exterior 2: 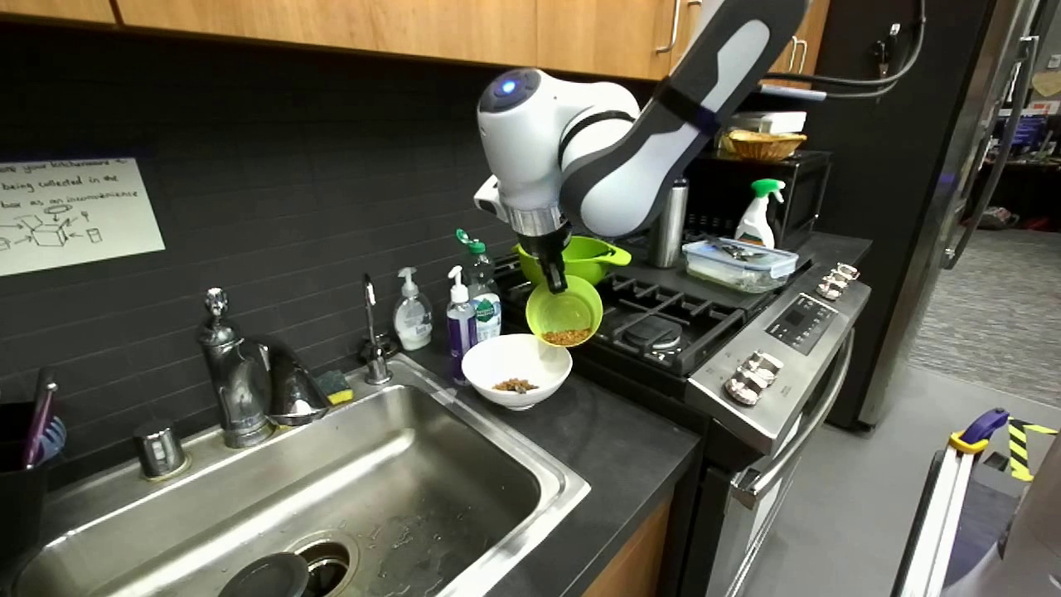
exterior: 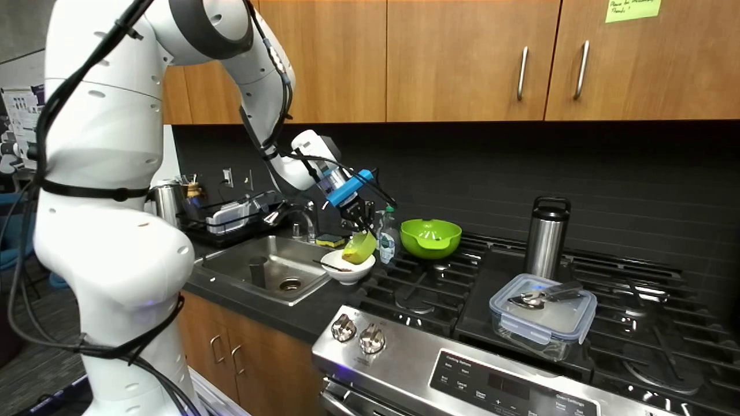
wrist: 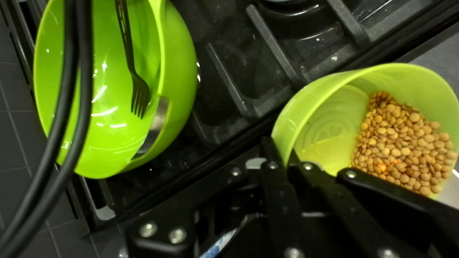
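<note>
My gripper (wrist: 281, 150) is shut on the rim of a small light-green cup (wrist: 328, 114), one finger on each side of its wall. The cup is tilted, and brown lentils (wrist: 401, 147) have gathered along its lower side. In an exterior view the cup (exterior 2: 564, 303) hangs just above the right edge of a white bowl (exterior 2: 489, 385). A small heap of lentils (exterior 2: 515, 385) lies in that bowl. A dark thin handle (exterior: 329, 266) sticks out of it. Beside the cup, a larger green bowl (wrist: 181, 75) on the stove holds a dark fork (wrist: 140, 93).
The steel sink (exterior 2: 572, 489) with its faucet (exterior 2: 240, 398) borders the white bowl's counter. Soap bottles (exterior 2: 462, 327) stand close behind the bowl. On the stove are a steel flask (exterior: 544, 242) and a lidded glass container (exterior: 543, 312) with spoons on top. Cabinets (exterior: 471, 63) hang overhead.
</note>
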Motion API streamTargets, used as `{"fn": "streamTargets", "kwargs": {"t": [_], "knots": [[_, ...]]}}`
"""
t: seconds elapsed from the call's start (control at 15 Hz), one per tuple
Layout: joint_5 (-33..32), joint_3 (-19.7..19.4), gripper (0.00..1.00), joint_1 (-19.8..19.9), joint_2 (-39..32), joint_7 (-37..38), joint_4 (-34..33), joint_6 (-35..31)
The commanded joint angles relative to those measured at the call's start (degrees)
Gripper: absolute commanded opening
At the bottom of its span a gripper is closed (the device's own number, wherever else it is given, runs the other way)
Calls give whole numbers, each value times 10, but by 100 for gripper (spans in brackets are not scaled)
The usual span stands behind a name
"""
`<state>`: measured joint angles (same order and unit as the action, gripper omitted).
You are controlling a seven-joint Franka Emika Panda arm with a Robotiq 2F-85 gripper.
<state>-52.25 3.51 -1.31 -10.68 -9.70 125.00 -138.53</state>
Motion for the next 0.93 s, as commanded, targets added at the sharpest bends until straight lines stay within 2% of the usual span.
{"fn": "streamTargets", "kwargs": {"t": [0.0,0.53,0.87], "knots": [[74,0,1,1,-16,-61,-39,33],[217,-1,1,7,-29,-167,-88,114],[277,-11,1,21,-39,-212,-130,168]]}}
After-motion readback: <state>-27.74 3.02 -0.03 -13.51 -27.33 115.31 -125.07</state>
